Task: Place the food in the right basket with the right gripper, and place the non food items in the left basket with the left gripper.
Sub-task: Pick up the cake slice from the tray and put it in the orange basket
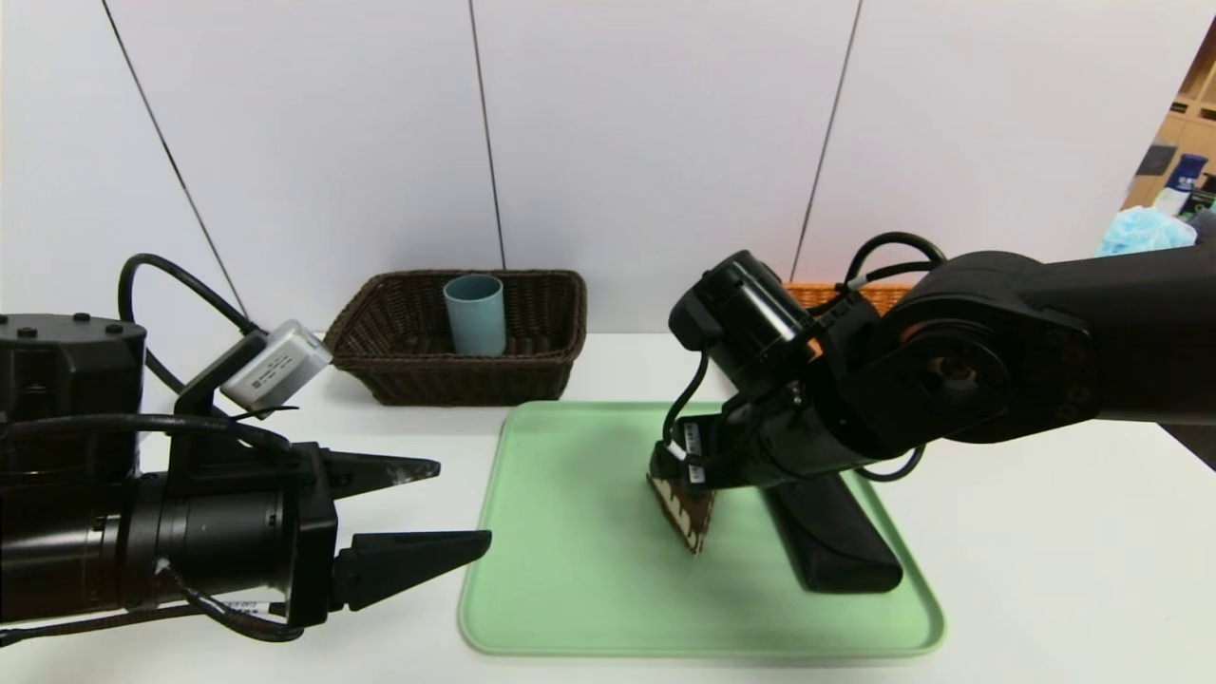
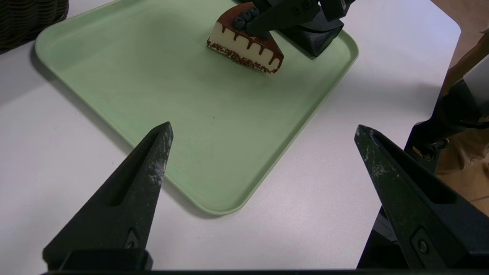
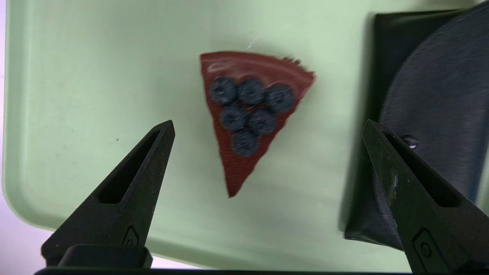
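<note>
Table (image 1: 1045,570): white; we count on it one tray and two baskets.

Tray (image 1: 570,570): green, at the table's near middle. It carries a cake slice and a black case.

Dark basket (image 1: 532,370): at the far edge, left of centre, just behind the tray's far left corner. A blue cup (image 1: 474,313) stands upright inside.

Orange basket (image 1: 807,293): at the far edge on the right, mostly hidden behind the right arm.

Black case (image 1: 841,541): long, lying along the tray's right edge, just beside the cake.

Cake slice (image 3: 248,114): a wedge with blueberries on top, right of the tray's middle. Its point faces the tray's near edge, its broad crust end the far edge, so its long axis runs near to far.

Right gripper (image 3: 267,128): directly above the slice, pointing steeply down, fingers spread wide on either side of the wedge across its width, holding nothing and touching nothing. We judge a straight descent would bracket the cake.

Left gripper (image 1: 456,503): off the tray's left edge, wide apart, empty, farther from the cake.
</note>
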### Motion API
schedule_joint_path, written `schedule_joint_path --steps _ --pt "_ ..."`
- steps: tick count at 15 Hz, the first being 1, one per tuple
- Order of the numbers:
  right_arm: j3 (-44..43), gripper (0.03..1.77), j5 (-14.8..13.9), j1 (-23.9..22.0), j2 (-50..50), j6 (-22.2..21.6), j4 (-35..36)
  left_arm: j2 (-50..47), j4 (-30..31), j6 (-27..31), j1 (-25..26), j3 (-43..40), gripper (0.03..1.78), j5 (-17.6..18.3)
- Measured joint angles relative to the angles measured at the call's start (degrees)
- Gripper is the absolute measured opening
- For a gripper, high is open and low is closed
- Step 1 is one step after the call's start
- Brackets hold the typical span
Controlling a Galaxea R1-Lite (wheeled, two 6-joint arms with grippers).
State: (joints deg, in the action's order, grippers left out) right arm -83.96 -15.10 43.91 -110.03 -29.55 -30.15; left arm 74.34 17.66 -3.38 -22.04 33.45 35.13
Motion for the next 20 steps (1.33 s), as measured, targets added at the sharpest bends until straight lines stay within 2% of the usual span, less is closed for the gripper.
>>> schedule_joint_path --steps 5,18,19,20 --pt "0.17 1.7 -0.02 1.29 -1.93 -0.32 0.07 0.07 0.05 0.07 -0.11 -0.49 1.69 0.04" --pt "-2.1 1.7 -0.33 0.68 -7.67 -2.97 0.96 0.09 0.44 0.1 -0.2 -1.54 1.69 -0.18" --pt "-2.21 1.59 -0.35 0.62 -7.8 -2.97 1.01 0.05 0.49 0.07 -0.22 -1.54 1.69 -0.16" --pt "-2.29 1.41 -0.62 0.6 -7.89 -3.0 1.05 -0.02 0.49 0.1 -0.2 -1.54 1.69 -0.13"
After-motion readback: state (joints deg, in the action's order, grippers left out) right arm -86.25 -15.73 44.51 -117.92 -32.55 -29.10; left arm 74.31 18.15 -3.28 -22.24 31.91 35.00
